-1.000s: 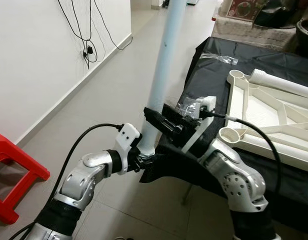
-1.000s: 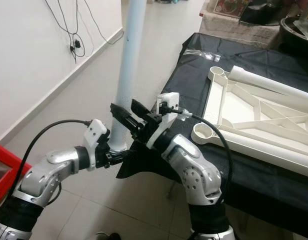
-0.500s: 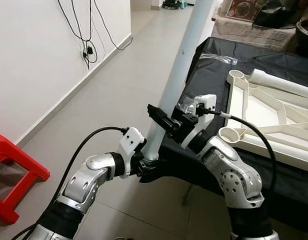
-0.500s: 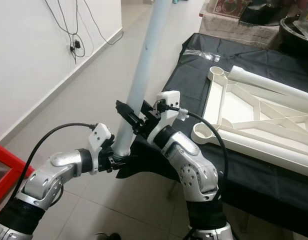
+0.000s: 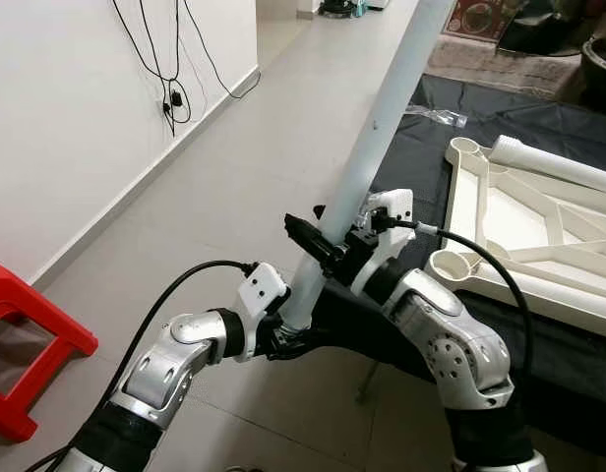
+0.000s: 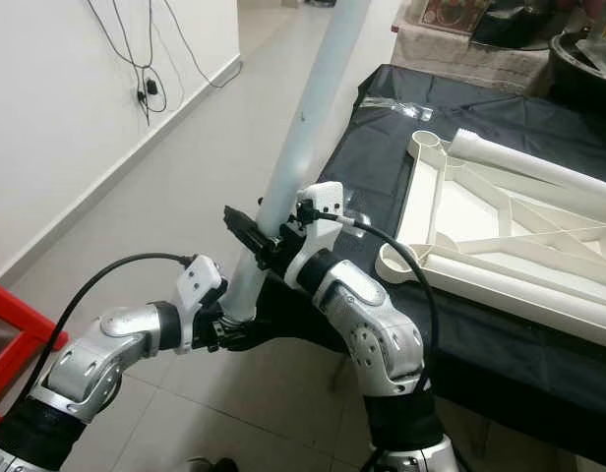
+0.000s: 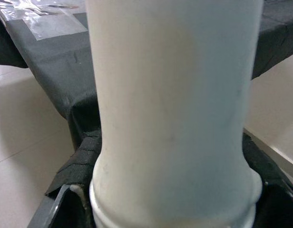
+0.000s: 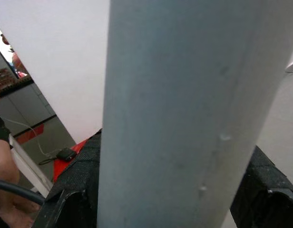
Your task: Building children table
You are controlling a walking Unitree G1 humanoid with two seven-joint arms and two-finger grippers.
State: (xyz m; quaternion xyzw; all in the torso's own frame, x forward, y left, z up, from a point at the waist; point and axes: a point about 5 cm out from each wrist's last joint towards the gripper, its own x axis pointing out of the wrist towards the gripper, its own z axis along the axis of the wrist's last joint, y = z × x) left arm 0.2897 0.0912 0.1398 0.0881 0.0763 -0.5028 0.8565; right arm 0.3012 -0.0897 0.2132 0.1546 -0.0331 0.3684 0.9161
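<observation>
A long white table leg slants up to the right, held by both grippers in front of a black-covered table. My left gripper is shut on its ringed lower end. A little higher, my right gripper is shut around the leg's shaft. The white table top lies upside down on the black cloth, with round leg sockets at its corners. A second white leg lies along its far edge.
The black-covered table stands to the right, its near corner just behind the grippers. A red plastic stool sits on the tiled floor at the left. Cables hang on the white wall. Boxes stand beyond the table.
The leg has tipped from nearly upright to leaning right, its top swinging towards the table. The left gripper kept its hold and the right one moved in around the leg, the left wrist moving slightly right.
</observation>
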